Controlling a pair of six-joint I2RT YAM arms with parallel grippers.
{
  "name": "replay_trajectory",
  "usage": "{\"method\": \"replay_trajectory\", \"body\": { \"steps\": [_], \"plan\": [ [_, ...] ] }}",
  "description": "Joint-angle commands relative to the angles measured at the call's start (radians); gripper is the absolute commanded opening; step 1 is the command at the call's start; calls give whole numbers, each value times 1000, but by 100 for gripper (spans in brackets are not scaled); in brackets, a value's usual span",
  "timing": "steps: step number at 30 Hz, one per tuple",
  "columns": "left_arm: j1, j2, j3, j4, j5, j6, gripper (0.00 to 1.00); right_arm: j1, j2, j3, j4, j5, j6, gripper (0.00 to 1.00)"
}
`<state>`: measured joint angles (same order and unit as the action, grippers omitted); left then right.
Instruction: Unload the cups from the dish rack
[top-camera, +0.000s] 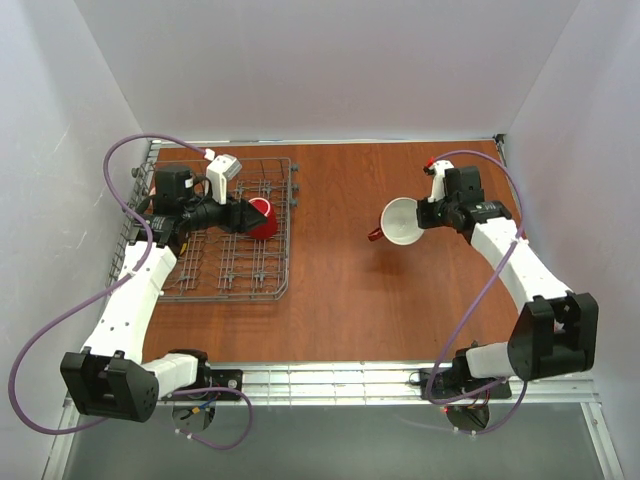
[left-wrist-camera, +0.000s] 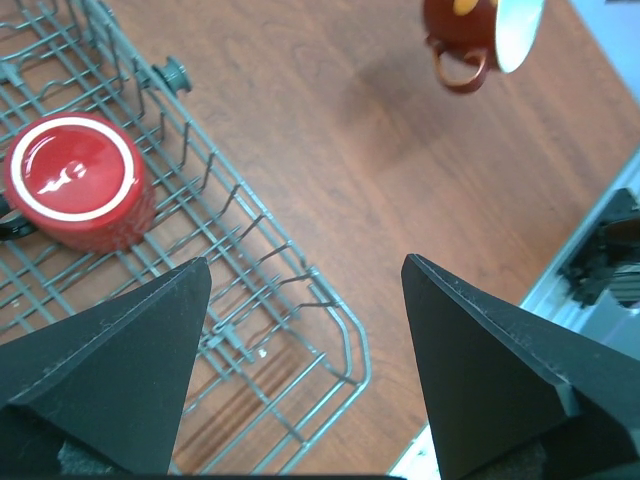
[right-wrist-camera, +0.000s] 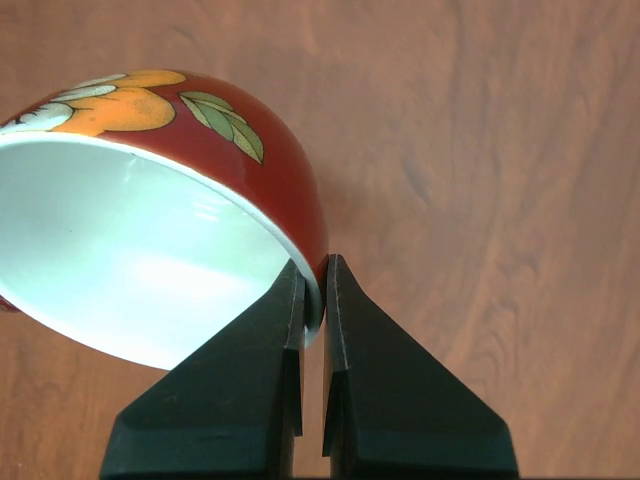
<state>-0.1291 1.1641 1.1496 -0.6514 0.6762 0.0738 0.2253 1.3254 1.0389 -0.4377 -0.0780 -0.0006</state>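
The grey wire dish rack lies at the left of the table. One plain red mug stands upside down in it, near its right side. My left gripper hovers over the rack right beside that mug. In the left wrist view the gripper is open and empty above the rack's corner, with the red mug off to the left of its fingers. My right gripper is shut on the rim of the dark red floral mug. It holds the mug tilted above the table right of centre.
Brown wooden table with white walls on three sides. A metal rail runs along the near edge by the arm bases. The floral mug shows at the top of the left wrist view.
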Motion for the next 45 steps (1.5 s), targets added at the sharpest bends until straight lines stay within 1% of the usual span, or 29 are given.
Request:
{"method": "replay_trajectory", "body": {
  "steps": [1,2,5,7,11,16,18,22,24,27,29,30,31,32,37,38,39,41,45],
  "plan": [
    [3,-17,27,-43,-53,60,73,-35,47,134,-125,15,4,1],
    [3,-17,29,-53,-58,75,73,-41,87,180,-150,29,-25,1],
    [3,-24,21,-63,-67,93,73,-72,138,240,-200,26,-39,1],
    [3,-29,9,-68,-75,107,73,-95,166,254,-211,14,-39,1],
    [3,-35,-5,-79,-98,141,73,-139,248,305,-291,37,-71,1],
    [3,-23,-22,-77,-127,196,73,-194,330,354,-332,27,-88,1],
    [3,-6,-21,-80,-150,213,73,-202,359,371,-343,37,-90,1],
    [3,23,-16,-100,-216,297,72,-216,438,414,-368,47,-87,1],
    [3,31,-17,-91,-265,323,70,-215,465,434,-387,41,-85,1],
    [3,29,-34,-74,-294,366,68,-216,495,458,-395,55,-84,1],
    [3,32,-45,-68,-296,383,68,-216,509,469,-398,73,-85,1],
    [3,37,-45,-68,-296,385,68,-216,517,475,-401,116,-84,1],
    [3,43,-45,-68,-300,385,68,-216,531,484,-409,125,-84,1],
    [3,49,-42,-73,-299,385,68,-243,538,489,-415,129,-84,1],
    [3,80,-16,-100,-291,394,68,-250,586,526,-441,89,-85,1],
    [3,85,-13,-106,-290,402,68,-251,592,541,-450,86,-84,17],
    [3,89,-5,-117,-290,408,68,-254,597,549,-457,54,-85,24],
    [3,100,-2,-122,-300,414,68,-257,595,561,-460,21,-82,34],
    [6,131,15,-148,-313,481,69,-261,577,578,-455,-25,-85,43]
  ]
}}
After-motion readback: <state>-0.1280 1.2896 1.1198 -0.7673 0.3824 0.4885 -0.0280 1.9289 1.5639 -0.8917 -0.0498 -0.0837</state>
